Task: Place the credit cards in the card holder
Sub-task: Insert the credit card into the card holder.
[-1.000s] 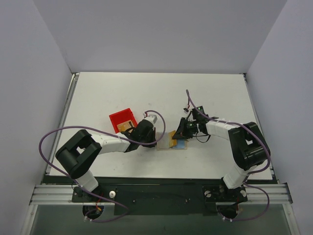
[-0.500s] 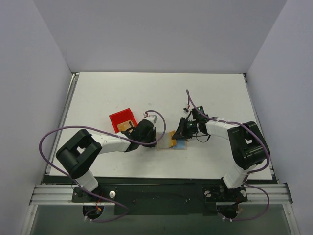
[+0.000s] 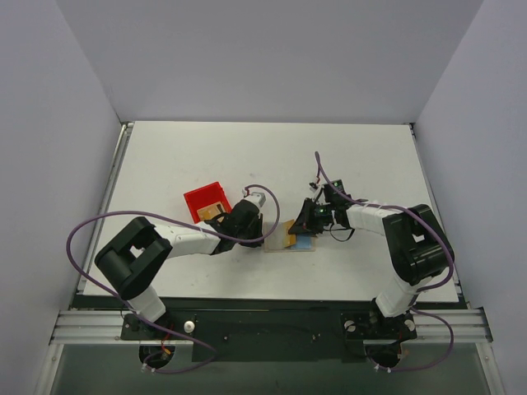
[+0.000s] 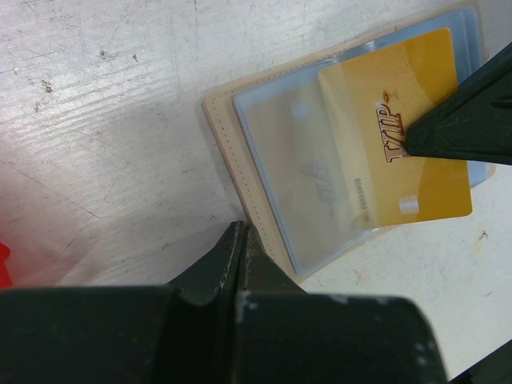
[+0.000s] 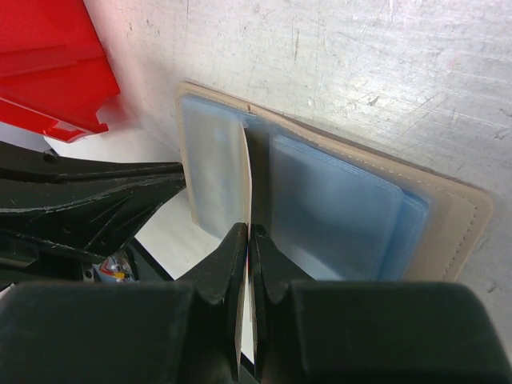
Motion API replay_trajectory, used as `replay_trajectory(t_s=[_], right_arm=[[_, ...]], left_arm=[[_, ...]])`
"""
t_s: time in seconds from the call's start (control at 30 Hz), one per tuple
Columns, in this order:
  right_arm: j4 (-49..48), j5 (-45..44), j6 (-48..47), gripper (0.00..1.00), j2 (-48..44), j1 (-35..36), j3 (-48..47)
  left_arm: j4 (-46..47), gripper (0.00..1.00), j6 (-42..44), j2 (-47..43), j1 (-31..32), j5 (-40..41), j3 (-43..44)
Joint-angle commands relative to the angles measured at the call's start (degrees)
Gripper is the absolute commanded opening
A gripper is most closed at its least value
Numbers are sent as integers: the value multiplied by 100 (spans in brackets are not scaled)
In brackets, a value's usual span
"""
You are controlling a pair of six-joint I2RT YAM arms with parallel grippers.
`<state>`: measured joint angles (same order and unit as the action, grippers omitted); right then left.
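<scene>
The card holder (image 4: 222,136) lies open on the table, beige with light blue clear sleeves; it also shows in the right wrist view (image 5: 460,212) and the top view (image 3: 306,245). My right gripper (image 5: 250,232) is shut on an orange-yellow credit card (image 4: 400,168) marked VIP, held edge-on (image 5: 246,172) over the holder's middle fold. Part of the card lies under a clear sleeve. My left gripper (image 4: 240,230) is shut and empty, its tips at the holder's near beige edge. In the top view both grippers, left (image 3: 262,234) and right (image 3: 298,229), meet at the holder.
A red plastic bin (image 3: 206,202) stands just left of the left gripper, with an orange-tan flat thing (image 3: 212,213) in it; the bin also shows in the right wrist view (image 5: 48,72). White table all around; walls stand at the sides and back.
</scene>
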<state>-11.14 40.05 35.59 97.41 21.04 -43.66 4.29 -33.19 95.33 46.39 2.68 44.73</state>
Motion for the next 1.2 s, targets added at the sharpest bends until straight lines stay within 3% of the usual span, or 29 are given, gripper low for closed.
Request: replay_trajectory(t_s=[0.0, 0.4, 0.77, 1.17], right_arm=[[-126, 99, 9, 0, 121, 94, 86], [-424, 407, 114, 0, 182, 155, 191], [-82, 372, -88, 0, -20, 137, 253], [-837, 670, 220, 0, 411, 216, 358]], left_arm=[[-96, 0, 76, 135, 10, -39, 106], [-104, 0, 85, 170, 10, -66, 168], [-122, 0, 76, 188, 10, -39, 168], [-113, 0, 85, 197, 2, -39, 168]])
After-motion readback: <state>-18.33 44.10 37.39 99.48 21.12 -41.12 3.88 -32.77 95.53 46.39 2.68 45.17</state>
